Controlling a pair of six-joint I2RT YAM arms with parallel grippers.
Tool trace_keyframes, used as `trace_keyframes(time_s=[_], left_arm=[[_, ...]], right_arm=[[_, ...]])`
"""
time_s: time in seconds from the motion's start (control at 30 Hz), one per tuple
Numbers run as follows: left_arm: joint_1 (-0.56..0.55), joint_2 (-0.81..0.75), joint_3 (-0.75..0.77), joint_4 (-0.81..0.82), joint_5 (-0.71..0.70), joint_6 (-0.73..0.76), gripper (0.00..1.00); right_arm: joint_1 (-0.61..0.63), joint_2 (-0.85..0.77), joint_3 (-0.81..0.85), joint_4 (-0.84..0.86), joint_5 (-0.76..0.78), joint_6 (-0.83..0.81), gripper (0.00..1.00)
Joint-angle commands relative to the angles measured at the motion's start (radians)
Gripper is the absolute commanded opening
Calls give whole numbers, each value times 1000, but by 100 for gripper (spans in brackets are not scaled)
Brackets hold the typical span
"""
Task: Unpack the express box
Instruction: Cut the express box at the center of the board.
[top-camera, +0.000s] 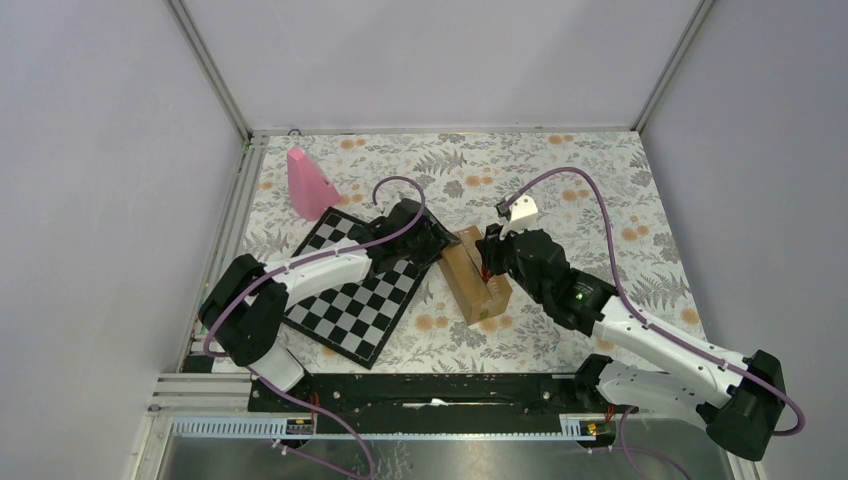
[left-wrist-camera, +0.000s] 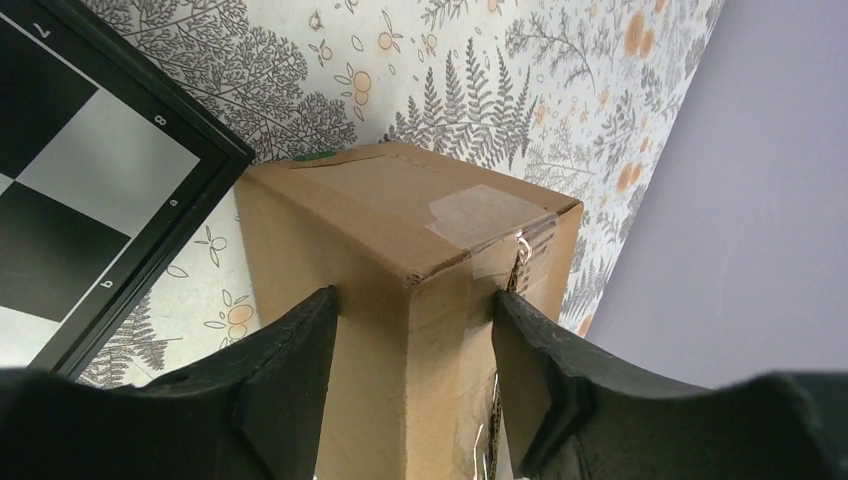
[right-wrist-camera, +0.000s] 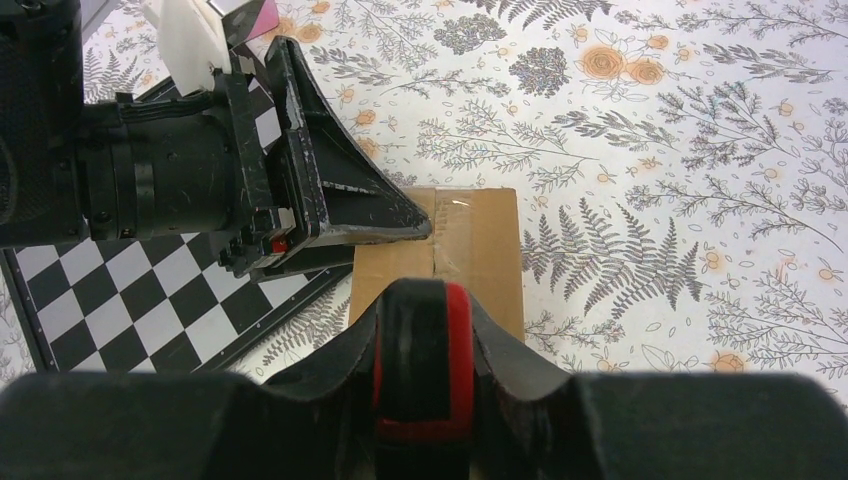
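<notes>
Left gripper sits at the far end of the express box, half open, with the carton's upright corner between its jaws. In the left wrist view both black fingers lie against the cardboard, one on each side face, so it appears to have hold of the box. The box lies on the flowered tablecloth just to the right of the chessboard, its long side running near to far and turned a little to the left at the far end. Whether it touches the board's edge I cannot tell. Its flaps are shut. A strip of clear tape folds over the top edge and down one side, and a tiny green mark shows at the far edge of the top face.

Right gripper comes in from the right, over the box's top. Its jaws are nearly closed on a narrow black-and-red tool – what kind I cannot make out – and the tool's end lies over the taped seam along the top. Whether it touches the tape is unclear.

A pink cone stands at the far left – just beside the chessboard's far corner, well apart from the box.
</notes>
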Motion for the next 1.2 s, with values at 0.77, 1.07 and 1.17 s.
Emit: trace_keyframes(time_s=[0.77,1.07,1.17], left_arm=[[-16,57,29,-79,-208,-112,0],[-19,59,28,-80,-209,-118,0],[-18,61,28,-80,-209,-119,0]], right_arm=[[41,65,148,3,143,-7,0],[41,32,112,-12,150,-2,0],[43,11,96,-14,167,-4,0]])
